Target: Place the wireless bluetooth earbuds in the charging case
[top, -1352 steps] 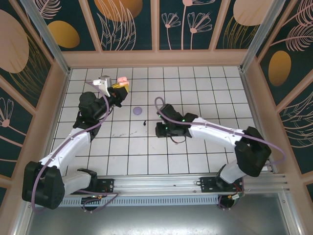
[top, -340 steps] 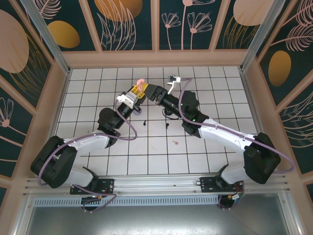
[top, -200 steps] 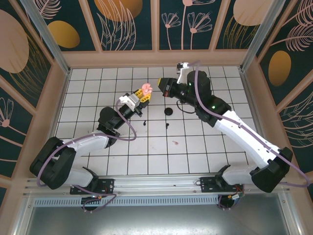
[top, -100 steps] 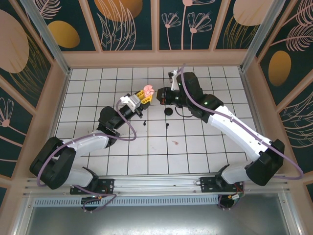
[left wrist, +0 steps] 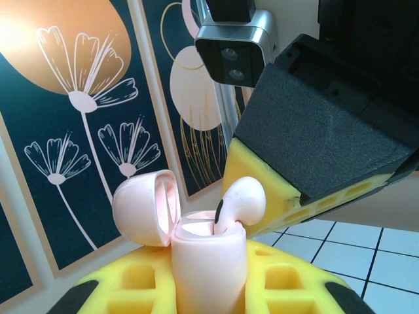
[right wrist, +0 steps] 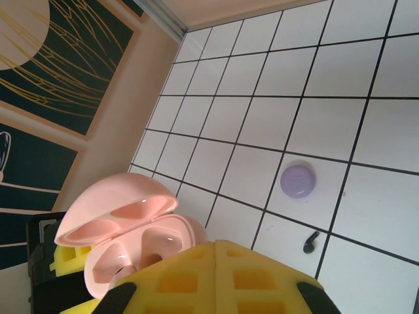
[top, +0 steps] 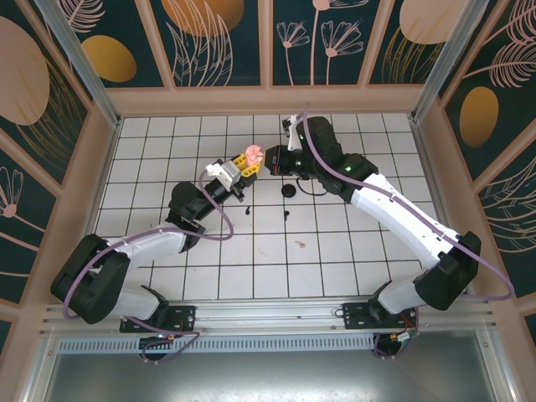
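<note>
With the left pincer [top: 242, 165] clamped on the open pink case [left wrist: 206, 261] above the worktop [top: 335, 251], the pink earbud [left wrist: 240, 195], not held by the near-shut right pincer [right wrist: 216, 252], leans stem-down in its socket, needing a push along the stem.

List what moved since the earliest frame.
The left gripper, still gripping the pink charging case, carried it rightward toward centre. The right gripper rose and reached farther out to meet the case, where a pink earbud sits in a slot. A loose black earbud stayed put.
</note>
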Controlling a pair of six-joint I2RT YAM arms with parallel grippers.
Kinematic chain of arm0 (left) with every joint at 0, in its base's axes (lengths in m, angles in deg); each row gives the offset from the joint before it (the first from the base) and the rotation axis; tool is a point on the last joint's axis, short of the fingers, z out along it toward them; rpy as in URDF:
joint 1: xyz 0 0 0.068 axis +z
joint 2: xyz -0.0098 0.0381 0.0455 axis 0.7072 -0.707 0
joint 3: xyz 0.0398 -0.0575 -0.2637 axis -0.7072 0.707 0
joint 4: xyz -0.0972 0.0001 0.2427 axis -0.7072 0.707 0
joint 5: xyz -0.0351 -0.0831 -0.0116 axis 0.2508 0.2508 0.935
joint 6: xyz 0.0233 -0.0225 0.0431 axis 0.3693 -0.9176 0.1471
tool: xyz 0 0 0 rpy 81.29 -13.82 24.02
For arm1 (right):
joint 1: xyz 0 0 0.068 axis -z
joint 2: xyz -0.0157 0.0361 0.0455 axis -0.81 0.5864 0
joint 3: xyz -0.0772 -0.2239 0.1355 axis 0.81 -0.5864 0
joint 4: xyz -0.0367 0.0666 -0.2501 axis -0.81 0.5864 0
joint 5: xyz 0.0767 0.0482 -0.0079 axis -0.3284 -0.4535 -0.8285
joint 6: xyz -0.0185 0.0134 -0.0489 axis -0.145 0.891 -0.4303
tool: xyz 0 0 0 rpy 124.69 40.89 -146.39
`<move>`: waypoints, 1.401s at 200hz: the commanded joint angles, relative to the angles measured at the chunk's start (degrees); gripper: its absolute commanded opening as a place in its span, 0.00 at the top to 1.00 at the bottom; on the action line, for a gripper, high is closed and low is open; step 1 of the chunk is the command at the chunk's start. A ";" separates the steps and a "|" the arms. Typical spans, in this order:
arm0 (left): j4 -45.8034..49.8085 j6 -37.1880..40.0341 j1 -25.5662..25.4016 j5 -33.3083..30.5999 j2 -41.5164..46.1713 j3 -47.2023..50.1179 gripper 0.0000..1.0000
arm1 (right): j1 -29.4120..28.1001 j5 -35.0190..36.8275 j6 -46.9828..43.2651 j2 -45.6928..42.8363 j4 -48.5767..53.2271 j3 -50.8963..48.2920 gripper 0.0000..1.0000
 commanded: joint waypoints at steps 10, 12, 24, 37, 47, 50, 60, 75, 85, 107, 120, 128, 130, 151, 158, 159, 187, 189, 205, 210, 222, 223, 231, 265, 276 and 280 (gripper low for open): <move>0.03 -0.73 -0.23 2.02 0.17 -1.46 1.00 | -2.82 -2.08 -1.02 0.93 0.37 2.76 1.00; 0.03 -0.68 -0.25 2.02 0.16 -1.46 1.00 | -2.92 -2.06 -1.01 0.96 0.43 2.73 1.00; 0.03 -0.71 -0.22 2.00 -0.01 -1.55 1.00 | -3.38 -1.70 -1.06 1.03 0.98 2.90 1.00; 0.03 -0.58 -0.25 1.94 -0.15 -1.55 1.00 | -3.79 -1.26 -1.22 0.97 1.67 3.12 1.00; 0.03 -0.62 -0.25 1.94 -0.26 -1.51 1.00 | -4.00 -0.89 -1.15 0.84 2.23 3.22 1.00; 0.03 -0.62 -0.23 1.94 -0.28 -1.57 1.00 | -4.06 -0.82 -1.18 0.74 2.39 3.29 1.00; 0.03 -0.59 -0.20 1.84 -0.45 -1.55 1.00 | -4.26 -0.54 -1.16 0.54 2.79 3.31 1.00; -0.02 -0.69 -0.24 1.85 -0.69 -1.51 1.00 | -4.44 -0.35 -1.04 0.32 3.28 3.51 1.00; -0.06 -0.80 -0.20 1.85 -0.89 -1.55 1.00 | -4.62 -0.18 -0.98 0.13 3.43 3.56 1.00; -0.24 -1.07 -0.26 1.78 -1.33 -1.53 1.00 | -5.02 -0.22 -0.71 0.02 3.64 3.92 1.00; -0.24 -1.02 -0.25 1.85 -1.50 -1.66 1.00 | -5.31 -0.27 -0.71 0.12 3.78 4.22 1.00; -0.30 -1.01 -0.22 1.84 -1.58 -1.62 1.00 | -5.55 -0.11 -0.71 0.18 3.87 4.48 1.00; -0.32 -1.06 -0.25 1.85 -1.64 -1.63 1.00 | -5.54 -0.09 -0.71 0.16 3.85 4.52 1.00; -0.42 -1.13 -0.22 1.85 -1.69 -1.64 1.00 | -5.85 0.04 -0.79 0.19 3.84 5.06 1.00; -0.50 -1.10 -0.25 1.93 -1.69 -1.58 1.00 | -5.86 0.13 -0.80 0.19 3.73 5.11 1.00; -0.50 -1.14 -0.25 1.94 -1.73 -1.56 1.00 | -5.86 0.15 -0.80 0.23 3.71 5.17 1.00; -0.50 -1.24 -0.25 2.04 -1.95 -1.55 1.00 | -5.94 0.00 -1.05 0.69 4.09 6.18 1.00; -0.50 -1.25 -0.25 2.03 -1.97 -1.57 1.00 | -5.92 0.00 -1.06 0.68 4.19 6.33 1.00; -0.41 -1.12 -0.26 2.02 -2.08 -1.54 1.00 | -6.03 -0.02 -1.40 0.86 5.21 7.30 1.00; -0.41 -1.14 -0.26 1.99 -2.12 -1.40 1.00 | -6.07 0.04 -1.49 0.87 5.52 7.57 1.00; -0.49 -1.25 -0.26 2.02 -2.21 -1.30 1.00 | -6.28 0.13 -1.50 0.73 6.10 8.08 1.00; -0.49 -1.26 -0.26 2.02 -2.26 -1.29 1.00 | -6.29 0.11 -1.50 0.72 6.17 8.11 1.00; -0.54 -1.35 -0.21 2.02 -2.32 -1.25 1.00 | -6.36 0.09 -1.45 0.79 6.57 8.43 1.00; -0.83 -1.67 -0.25 1.94 -2.67 -1.20 1.00 | -7.00 0.26 -1.33 0.37 7.56 8.88 1.00; -0.85 -1.63 -0.25 1.94 -2.72 -1.31 1.00 | -7.09 0.43 -1.25 0.13 7.86 8.75 1.00; -0.78 -1.69 -0.21 1.94 -2.77 -1.29 1.00 | -7.09 0.50 -1.24 0.10 7.94 8.75 1.00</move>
